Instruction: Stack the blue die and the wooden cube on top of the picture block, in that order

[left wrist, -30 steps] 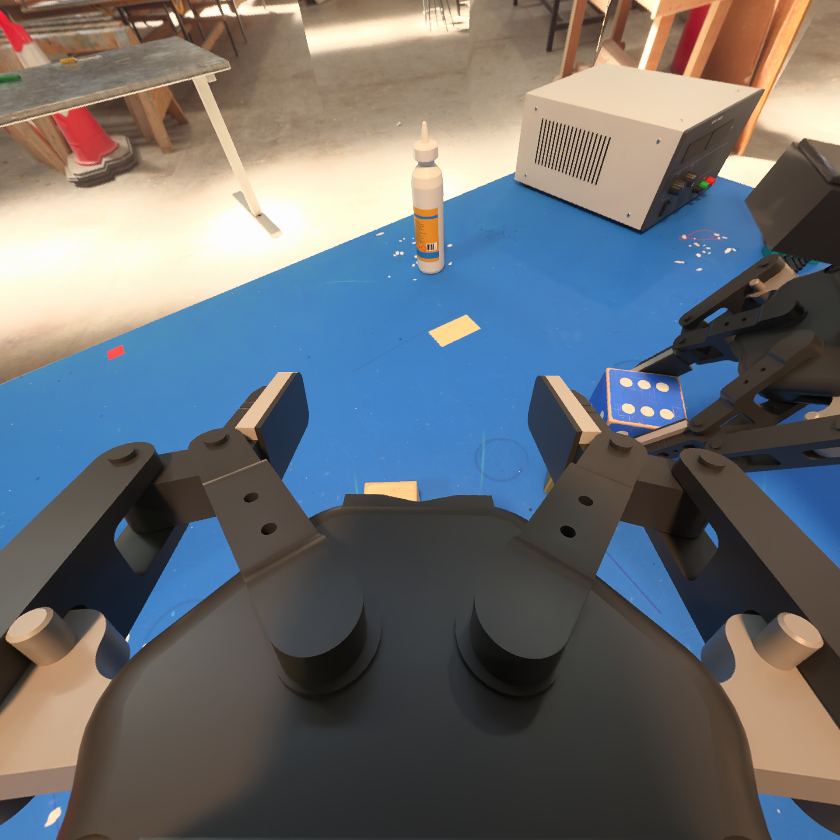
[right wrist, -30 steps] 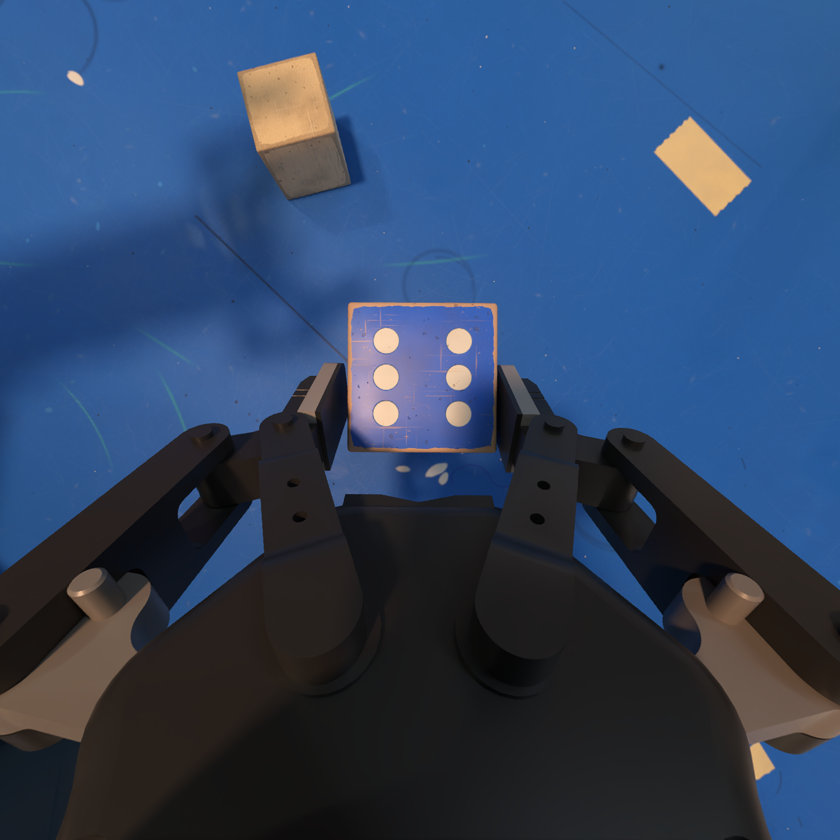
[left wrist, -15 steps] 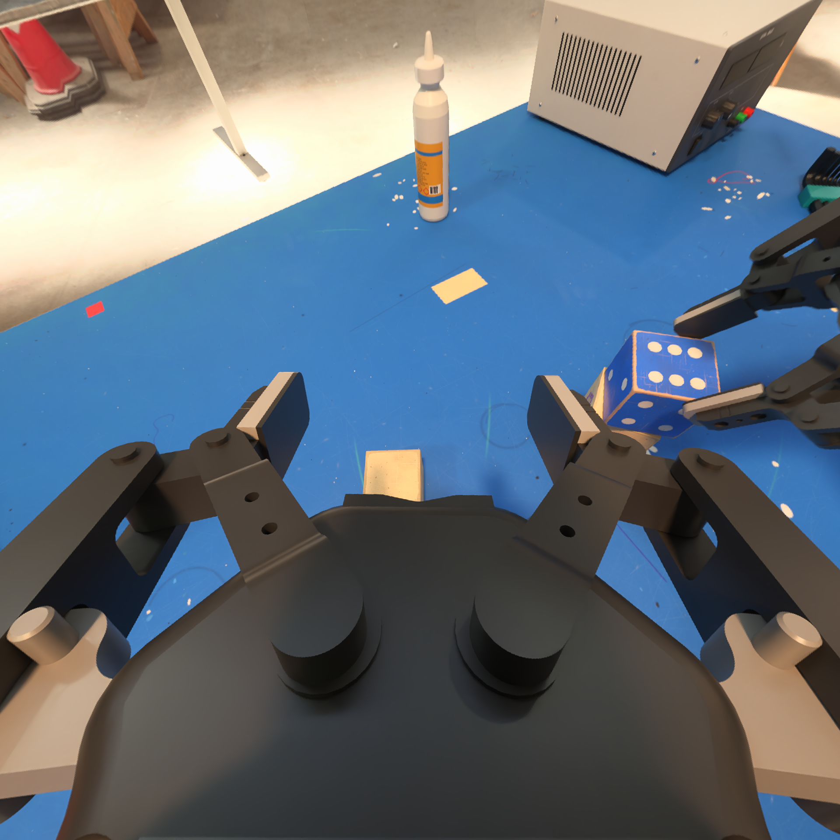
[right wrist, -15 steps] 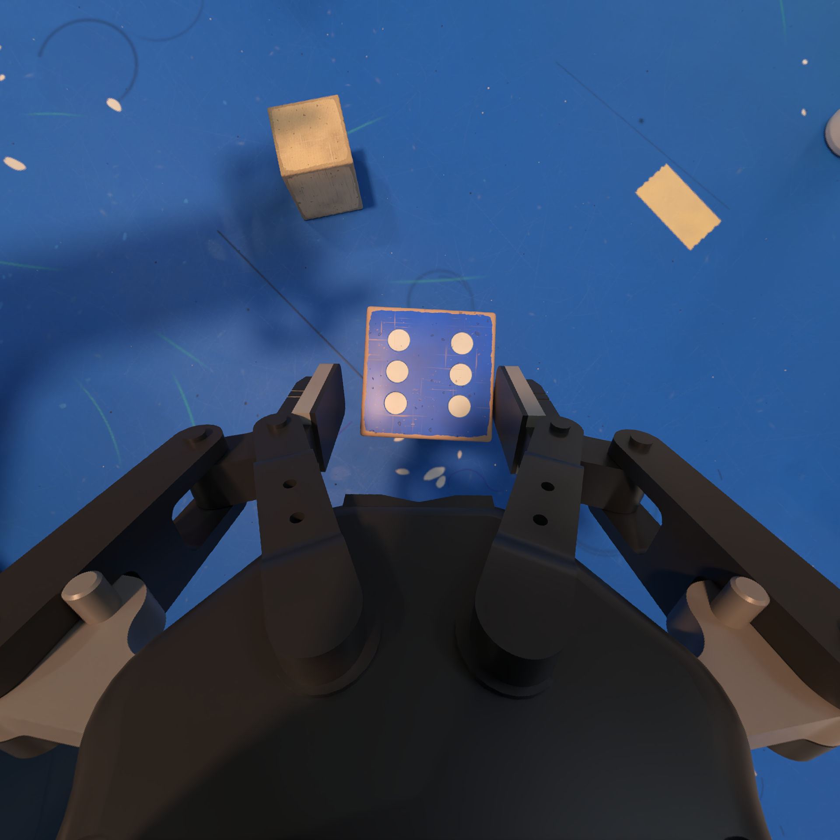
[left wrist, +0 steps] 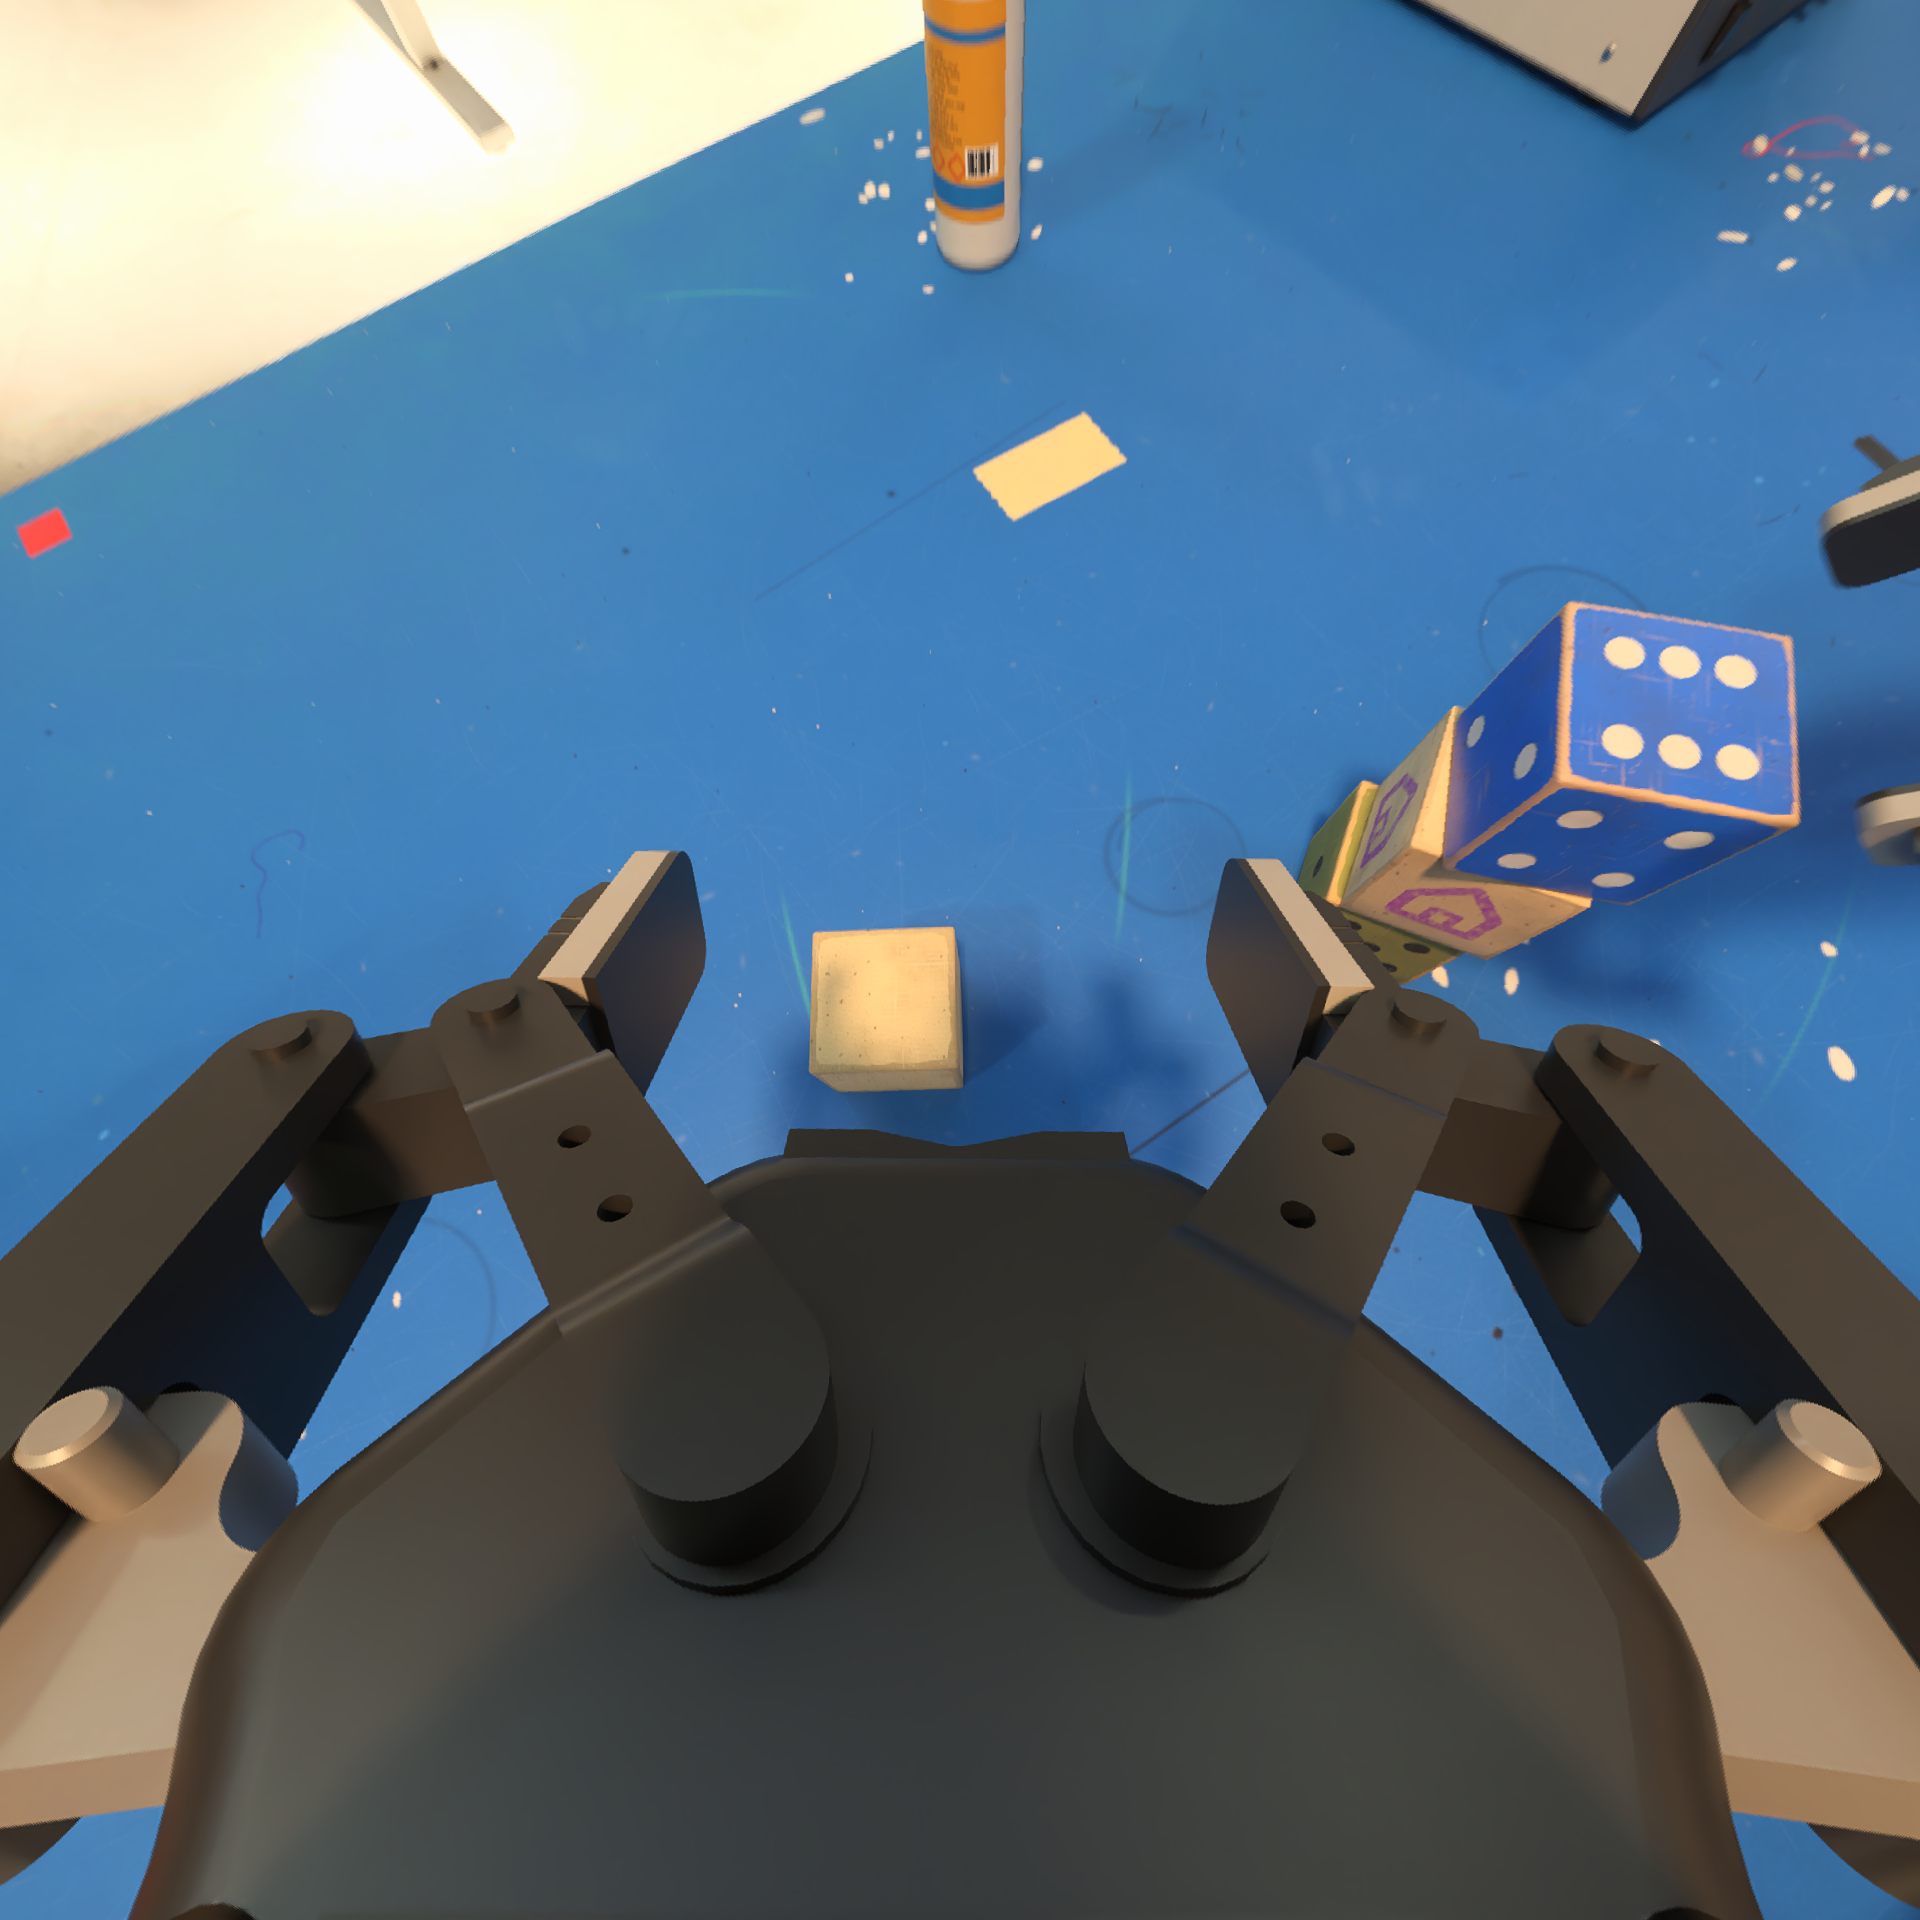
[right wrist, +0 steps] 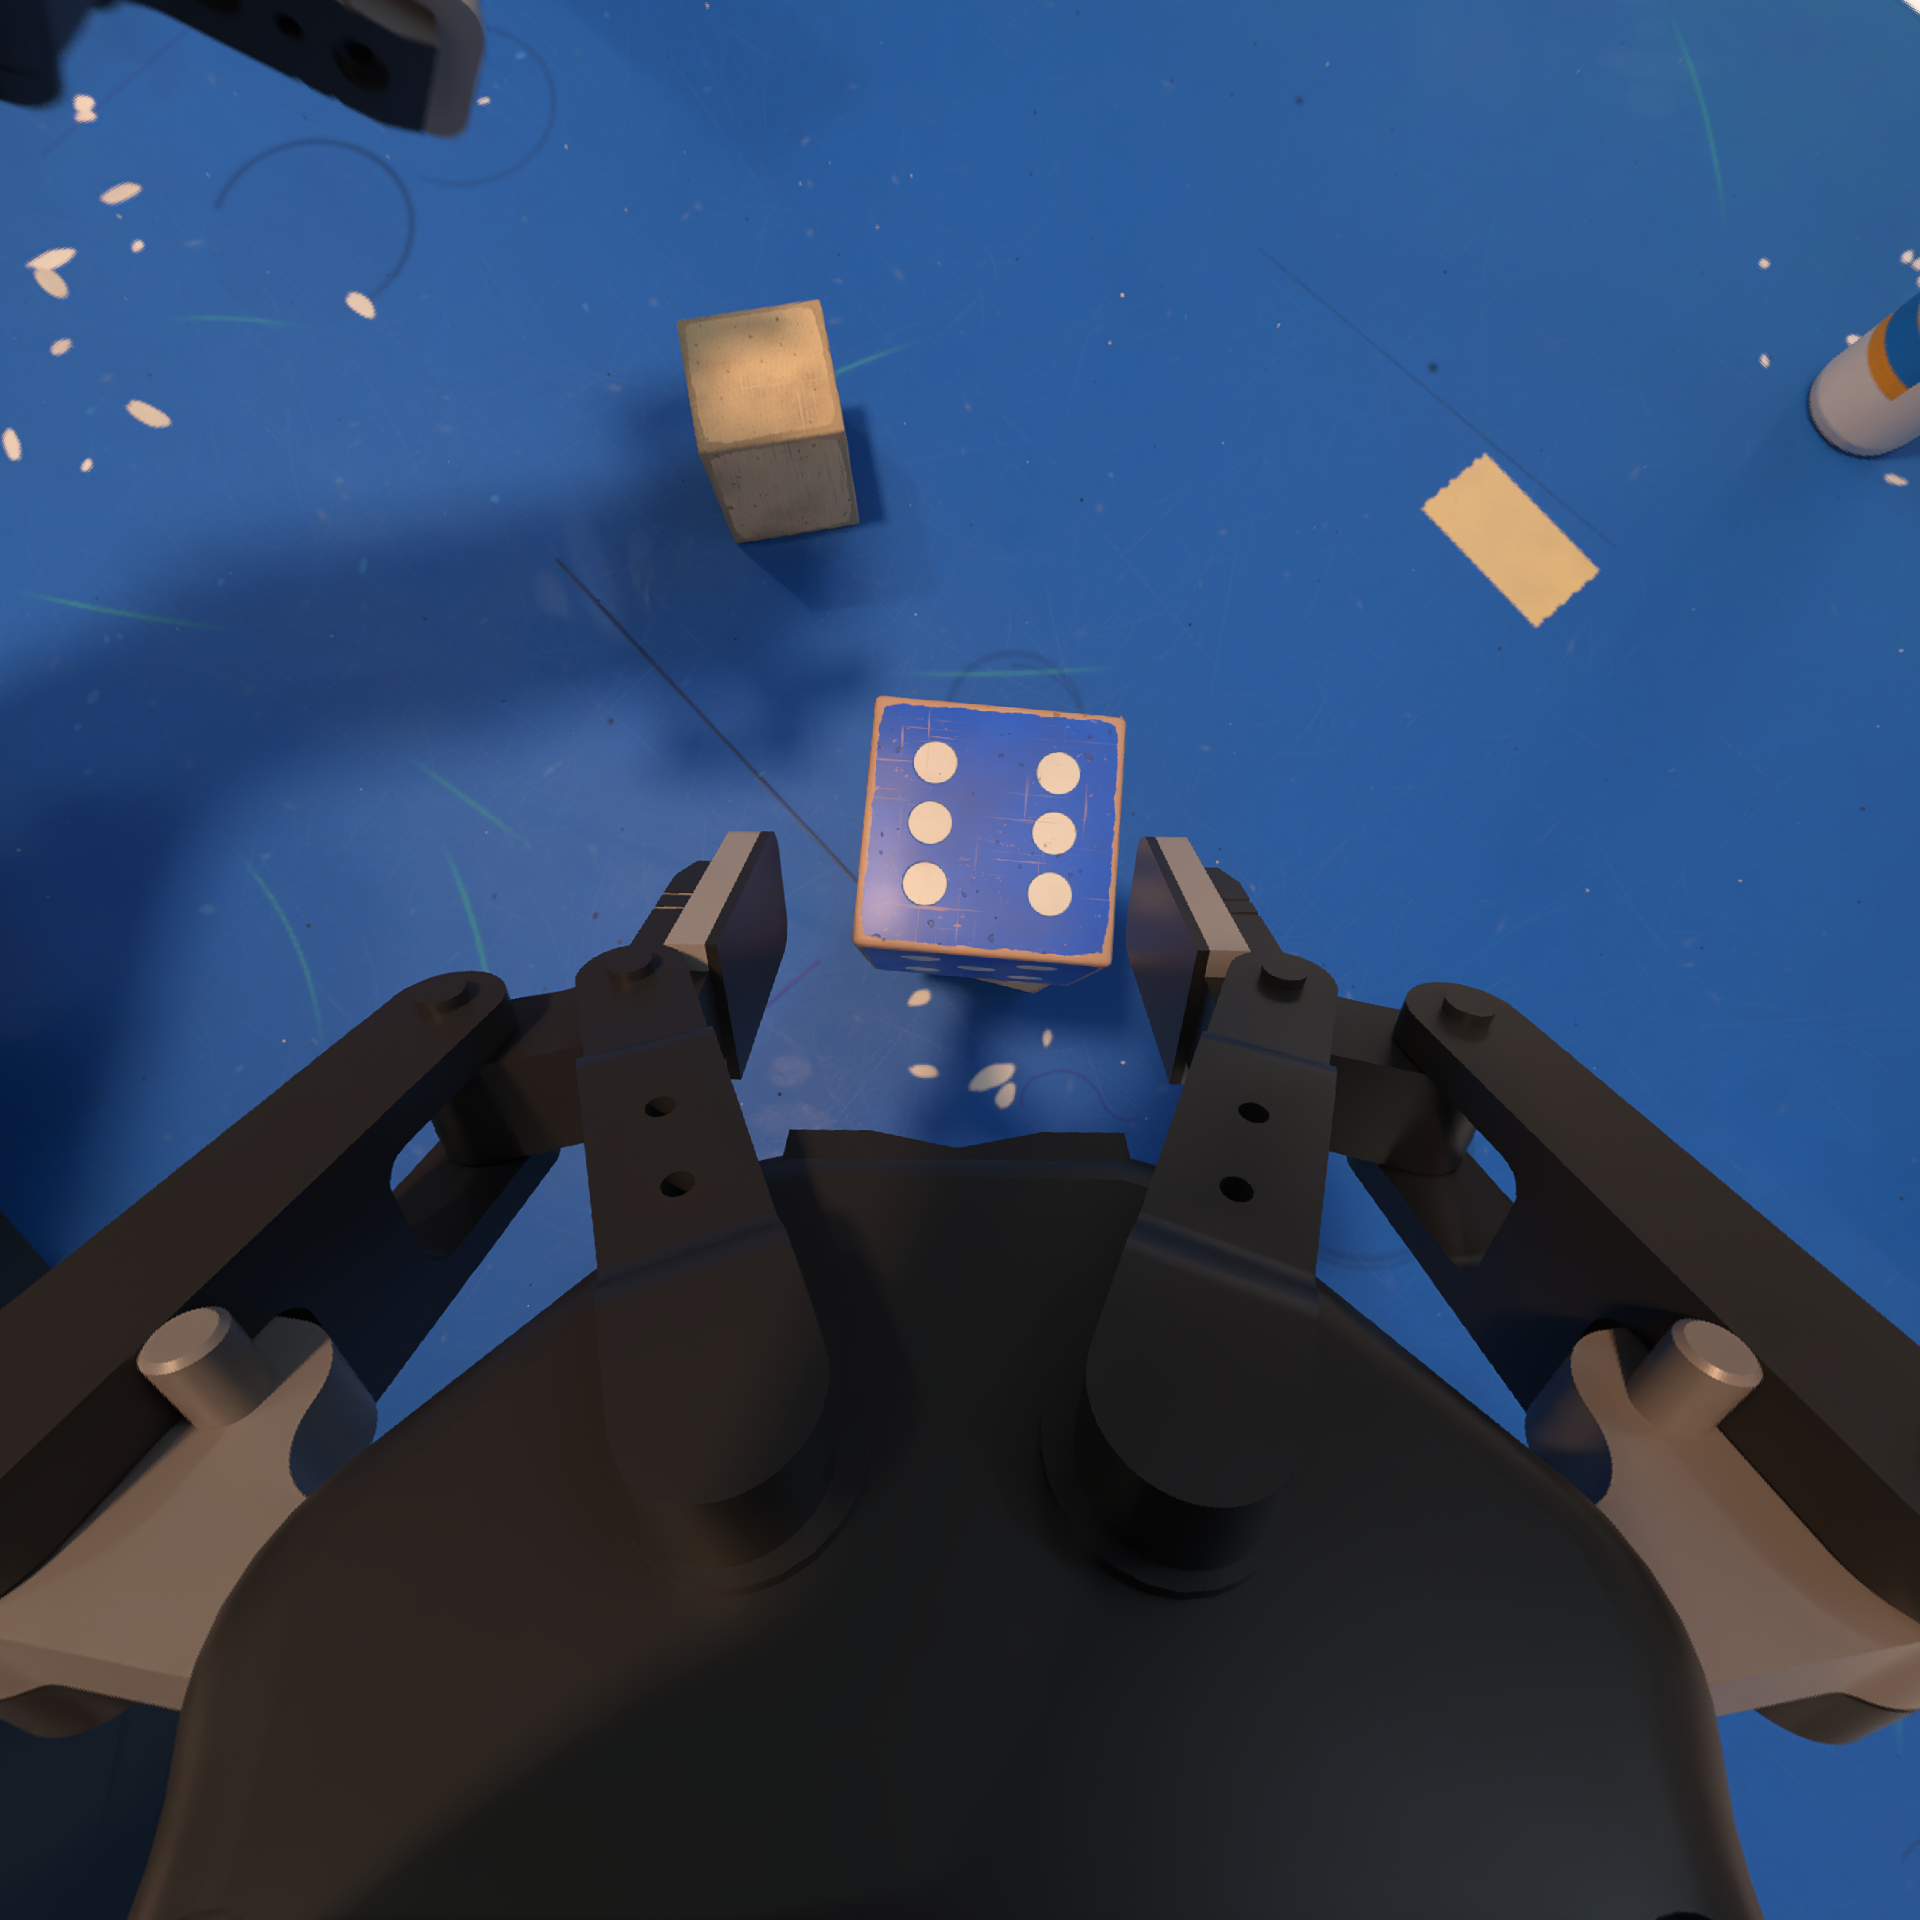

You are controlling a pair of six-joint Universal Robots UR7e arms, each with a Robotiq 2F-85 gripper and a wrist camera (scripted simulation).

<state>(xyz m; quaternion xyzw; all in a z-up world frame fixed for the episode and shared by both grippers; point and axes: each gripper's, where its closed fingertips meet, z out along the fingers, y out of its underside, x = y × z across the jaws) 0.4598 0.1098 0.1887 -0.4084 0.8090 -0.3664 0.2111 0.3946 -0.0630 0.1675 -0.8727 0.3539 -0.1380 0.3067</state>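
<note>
Left gripper (left wrist: 956, 935): we are seeing its jaws standing wide apart and holding nothing, hanging over the blue bench (left wrist: 520, 727).

Wooden cube (left wrist: 885, 1008): we are seeing the plain pale wooden cube sitting on the bench between the left jaws and below them, touching neither; it is well in from every bench edge we can see.

Right gripper (right wrist: 956, 925): we are seeing its jaws spread wide on either side of the blue die, with a clear gap on both sides, gripping nothing.

Blue die (left wrist: 1636, 753): we are finding the blue die with white pips and worn tan edges resting on the picture block, its six-pip face turned up.

Picture block (left wrist: 1444, 904): we are seeing the tan wooden block with purple drawings lying under the die, beside the left gripper's right jaw.

Green piece (left wrist: 1382, 945): we are making out a green, dark-dotted block under the picture block; we cannot tell more of it.

Glue bottle (left wrist: 971, 135): we are seeing the white bottle with the orange label standing upright near the far bench edge.

Tan paper patch (left wrist: 1049, 464): we are seeing it lying flat between the bottle and the cube.
</note>
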